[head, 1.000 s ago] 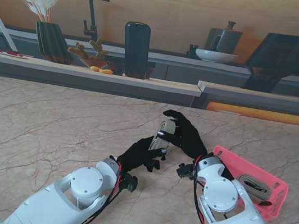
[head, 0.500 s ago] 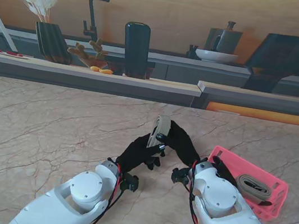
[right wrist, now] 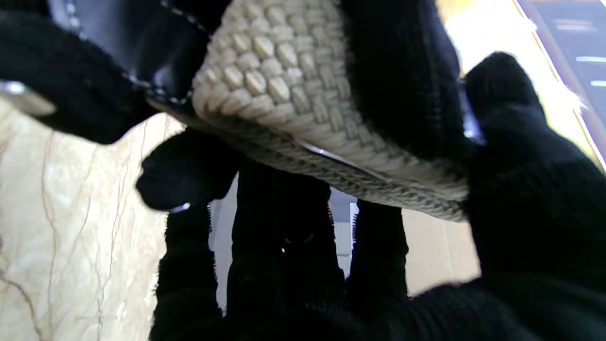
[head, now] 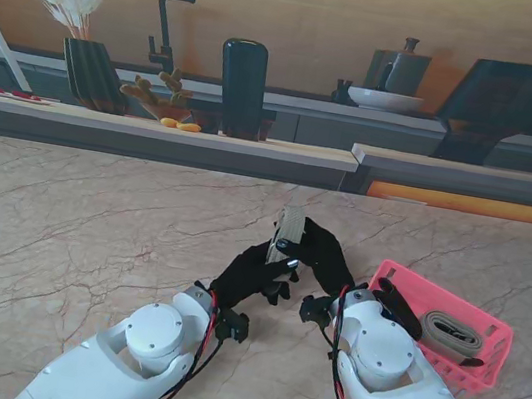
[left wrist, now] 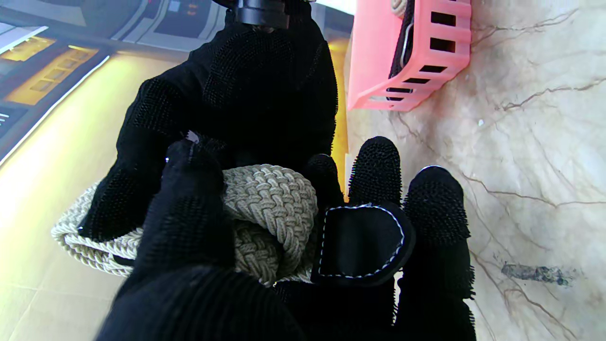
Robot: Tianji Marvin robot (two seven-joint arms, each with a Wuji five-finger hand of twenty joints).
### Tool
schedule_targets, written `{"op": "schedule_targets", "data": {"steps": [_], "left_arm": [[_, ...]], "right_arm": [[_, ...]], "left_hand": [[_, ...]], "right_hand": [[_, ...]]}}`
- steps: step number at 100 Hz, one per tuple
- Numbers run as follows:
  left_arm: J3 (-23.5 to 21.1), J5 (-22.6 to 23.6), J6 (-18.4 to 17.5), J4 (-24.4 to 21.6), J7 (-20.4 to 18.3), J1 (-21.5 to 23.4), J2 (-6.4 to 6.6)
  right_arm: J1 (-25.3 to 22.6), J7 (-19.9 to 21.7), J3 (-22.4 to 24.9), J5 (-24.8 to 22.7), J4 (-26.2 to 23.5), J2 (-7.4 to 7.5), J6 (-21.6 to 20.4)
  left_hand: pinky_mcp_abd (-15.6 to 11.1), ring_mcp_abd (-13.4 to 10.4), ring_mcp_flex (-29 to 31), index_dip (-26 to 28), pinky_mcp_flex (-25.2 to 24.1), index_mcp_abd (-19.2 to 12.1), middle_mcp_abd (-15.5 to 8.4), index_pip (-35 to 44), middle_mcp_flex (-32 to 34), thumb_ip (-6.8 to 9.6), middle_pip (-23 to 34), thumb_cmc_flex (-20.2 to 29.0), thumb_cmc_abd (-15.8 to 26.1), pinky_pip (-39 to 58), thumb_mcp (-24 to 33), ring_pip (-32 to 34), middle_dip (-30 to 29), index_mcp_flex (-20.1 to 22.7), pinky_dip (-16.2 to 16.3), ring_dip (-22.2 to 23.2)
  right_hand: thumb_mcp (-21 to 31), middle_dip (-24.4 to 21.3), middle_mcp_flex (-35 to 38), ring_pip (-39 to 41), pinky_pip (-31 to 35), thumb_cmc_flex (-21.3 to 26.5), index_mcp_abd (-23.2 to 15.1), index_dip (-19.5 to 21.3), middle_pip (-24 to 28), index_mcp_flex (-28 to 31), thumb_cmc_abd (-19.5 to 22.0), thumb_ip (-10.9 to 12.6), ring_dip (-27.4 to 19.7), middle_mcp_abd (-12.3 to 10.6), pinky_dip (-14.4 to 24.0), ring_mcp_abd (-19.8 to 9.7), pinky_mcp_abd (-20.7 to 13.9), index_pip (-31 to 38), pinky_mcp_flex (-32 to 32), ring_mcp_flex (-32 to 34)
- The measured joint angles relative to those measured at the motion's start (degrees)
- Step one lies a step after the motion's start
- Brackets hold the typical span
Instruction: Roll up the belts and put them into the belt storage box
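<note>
Both black-gloved hands hold one rolled beige braided belt above the middle of the table. My left hand grips it from the near side, my right hand from the right. In the left wrist view the braided roll lies under my fingers, with its black leather end tab facing the camera. The right wrist view shows the braid pressed between both gloves. The pink belt storage box stands at the right, with a rolled tan belt and a dark belt inside.
The marble table stretches wide to the left. A counter behind it carries a dark vase with pampas grass, a black container and a bowl. The pink box lies close to my right forearm.
The rolled belt was lifted and turned more upright between the hands, then shifted slightly. Both hands stayed closed on it; the box has not moved.
</note>
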Motion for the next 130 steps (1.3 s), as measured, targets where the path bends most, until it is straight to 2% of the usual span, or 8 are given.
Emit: {"op": "schedule_targets", "data": {"steps": [17, 31, 41, 45, 60, 73, 86, 130], "left_arm": [[0.14, 1.79, 0.85, 0.01, -0.65, -0.78, 0.01], [0.31, 5.41, 0.81, 0.02, -0.59, -1.35, 0.02], [0.11, 3.91, 0.81, -0.04, -0.28, -1.24, -0.01], [-0.02, 3.79, 0.78, -0.04, -0.05, -1.12, -0.01], [-1.09, 4.00, 0.49, -0.04, 0.11, -0.33, 0.13], [-2.31, 5.18, -0.31, -0.80, 1.02, 0.82, 0.60], [-4.74, 9.16, -0.53, -3.22, 1.99, 2.44, 1.18], [-13.08, 20.18, -0.54, -9.49, 2.71, 6.16, 4.16]], "right_arm": [[-2.09, -3.23, 1.22, 2.12, -3.12, -0.81, 0.72], [-4.02, -7.84, 2.16, 2.38, -6.96, -1.56, 0.60], [-4.15, -8.26, 3.05, -2.98, -8.06, -1.79, 0.18], [-4.06, -8.26, 3.39, -4.86, -8.37, -1.79, 0.09], [-3.93, -8.88, 5.56, -7.63, -10.97, -1.76, 0.26], [-3.92, -8.62, 9.48, -19.24, -13.46, -1.33, 0.57], [-3.72, -2.41, 13.87, -28.46, -14.75, 0.64, 1.98], [-3.72, 21.10, 22.47, -55.06, -16.30, 8.73, 4.95]], "left_hand": [[-0.09, -0.09, -4.66, -6.70, -5.06, -7.04, -0.76, -7.18, -3.62, -0.33, -8.34, -12.85, -3.74, -3.82, 10.10, -4.60, -10.48, 1.50, 0.00, -0.49], [-0.20, -0.07, -12.39, -8.85, -11.51, -7.13, -0.75, -10.75, -11.07, -0.33, -14.29, -16.29, -5.55, -16.16, 10.17, -15.67, -15.63, 1.52, -3.62, -5.46], [-0.20, -0.06, -17.46, -10.20, -16.46, -5.82, -0.66, -12.45, -14.88, -0.36, -16.76, -16.45, -6.89, -23.34, 10.00, -22.68, -17.82, 0.60, -6.46, -9.80], [-0.20, -0.06, -18.80, -10.60, -17.68, -2.43, -0.65, -14.50, -15.83, -0.38, -17.70, -16.45, -7.48, -25.24, 9.90, -24.77, -18.71, -1.71, -7.22, -10.82], [-0.23, -0.07, -21.26, -13.13, -19.65, -1.75, -0.59, -18.93, -16.69, -0.09, -19.54, -16.12, -6.16, -29.23, 11.66, -28.22, -21.13, -3.98, -8.27, -13.82], [-1.56, -0.10, -22.46, -14.63, -20.65, -1.74, -0.03, -19.90, -16.80, -0.09, -20.24, -16.20, -6.23, -31.94, 11.66, -29.64, -22.04, -4.90, -9.77, -14.75], [-3.68, -0.70, -23.02, -15.19, -21.48, -1.73, -0.01, -19.95, -16.80, -0.09, -20.27, -16.62, -6.23, -33.81, 11.64, -30.70, -22.60, -4.90, -11.11, -15.35], [-4.31, -1.33, -23.02, -15.72, -21.90, -1.10, -0.01, -20.45, -16.30, -0.08, -20.87, -16.94, -6.17, -34.97, 10.89, -31.12, -22.63, -4.87, -11.88, -15.47]], "right_hand": [[2.42, 0.04, 0.51, 3.53, 0.28, 0.55, 2.54, -0.74, 0.01, 1.29, -1.27, -1.15, 1.96, 0.93, 0.00, 0.13, 0.02, 0.06, 0.12, 0.49], [4.54, 1.23, 4.42, 4.78, 1.38, 1.40, 6.26, -0.75, 7.33, 1.81, -1.41, -1.15, 2.86, -0.75, 0.00, 2.31, 0.02, 0.44, 0.98, 1.61], [4.54, 1.23, 4.42, 5.51, 2.01, 1.40, 6.26, -0.75, 7.68, 1.81, -1.41, -1.15, 3.37, -0.75, 0.00, 1.99, 0.02, 0.45, 1.55, 1.60], [4.54, 1.23, 4.42, 8.32, 2.19, 1.40, 6.26, -0.75, 7.73, 1.82, -1.42, -1.15, 4.54, -0.75, 0.00, 0.89, 0.02, 0.45, 1.61, 2.92], [4.18, 1.33, 4.77, 11.40, 3.03, 1.18, 6.26, -0.75, 10.81, 1.89, -1.42, -2.38, 6.11, -0.75, -0.01, 0.60, 0.03, 1.48, 2.28, 3.65], [3.48, 1.34, 5.03, 13.98, 4.15, 1.07, 6.26, -0.75, 11.77, 1.91, -1.42, -2.40, 7.37, -0.75, -0.01, 0.18, 0.03, 2.32, 2.74, 3.92], [3.34, 1.37, 5.04, 18.56, 6.82, 1.06, 6.25, -0.75, 12.37, 1.91, -1.42, -2.40, 10.30, -0.75, 0.12, 0.09, 0.03, 2.49, 4.32, 6.25], [1.45, 3.67, 5.68, 33.43, 17.58, 1.06, 8.85, -0.77, 17.91, 2.96, -1.42, -2.41, 17.46, 1.41, 4.83, 3.12, -0.75, 4.58, 7.84, 7.33]]}}
